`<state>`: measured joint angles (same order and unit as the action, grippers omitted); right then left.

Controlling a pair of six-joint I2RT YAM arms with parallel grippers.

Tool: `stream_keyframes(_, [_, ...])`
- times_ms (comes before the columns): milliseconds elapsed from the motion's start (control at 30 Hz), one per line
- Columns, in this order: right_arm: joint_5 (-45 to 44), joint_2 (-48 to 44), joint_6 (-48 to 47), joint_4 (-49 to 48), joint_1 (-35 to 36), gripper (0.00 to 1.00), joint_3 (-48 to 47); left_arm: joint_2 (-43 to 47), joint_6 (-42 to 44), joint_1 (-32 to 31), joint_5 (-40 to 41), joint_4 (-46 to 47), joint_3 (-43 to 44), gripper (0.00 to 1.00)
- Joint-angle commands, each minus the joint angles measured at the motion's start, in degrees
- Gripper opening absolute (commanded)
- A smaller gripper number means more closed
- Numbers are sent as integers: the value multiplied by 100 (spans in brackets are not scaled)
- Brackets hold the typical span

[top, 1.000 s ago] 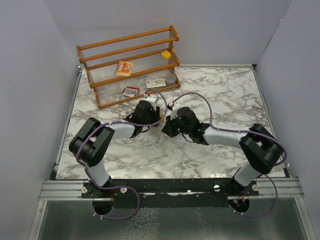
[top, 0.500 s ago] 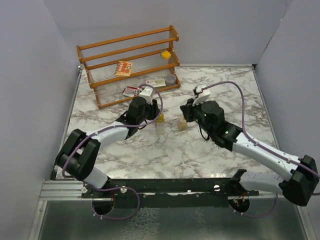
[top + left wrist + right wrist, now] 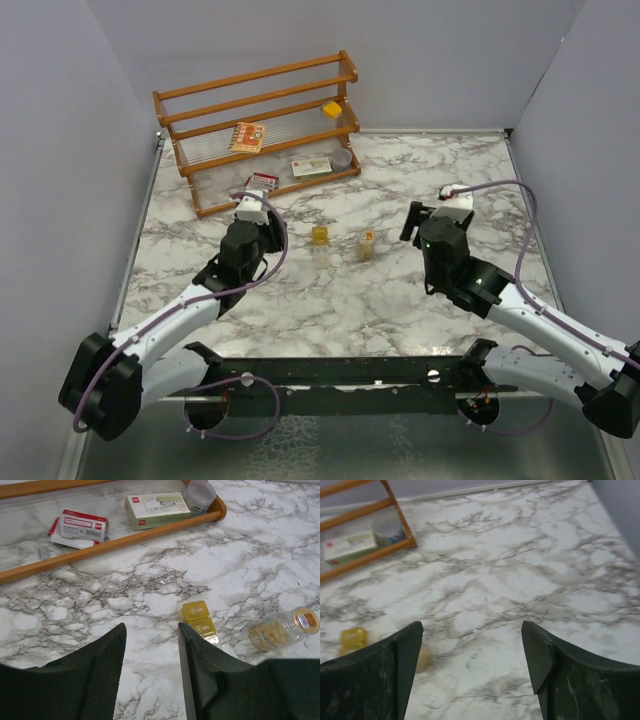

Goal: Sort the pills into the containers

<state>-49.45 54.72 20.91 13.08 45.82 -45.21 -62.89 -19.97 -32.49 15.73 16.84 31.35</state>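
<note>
Squarish yellow box, round amber jar, veined marble tabletop

- Table: white and grey marble pattern, smooth, with a faint sheen.
- Rack: orange-brown wood, looks varnished.
- Yellow box: translucent plastic, glossy.
- Jar: amber translucent plastic, shiny, with a paper label.
- Card packets: printed card, matt.
- Left gripper: matt black plastic fingers, finely textured.
</note>
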Motion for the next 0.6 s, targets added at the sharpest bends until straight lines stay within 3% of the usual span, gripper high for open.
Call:
stream_keyframes(0, [-935, -109, 733, 905, 50, 90, 16, 925, -232, -12, 833, -381, -322, 49])
stream_keyframes(100, [-952, -70, 923, 1103, 50, 91, -1, 1498, -303, -12, 1179, -649, -476, 56])
stream_keyframes(267, [-1046, -5, 1148, 1309, 45, 93, -20, 2101, -457, -13, 1449, -888, -754, 81])
stream_keyframes(567, [-1265, -491, 1362, 1494, 49, 97, 136, 2217, -612, -19, 1360, -1078, -945, 83])
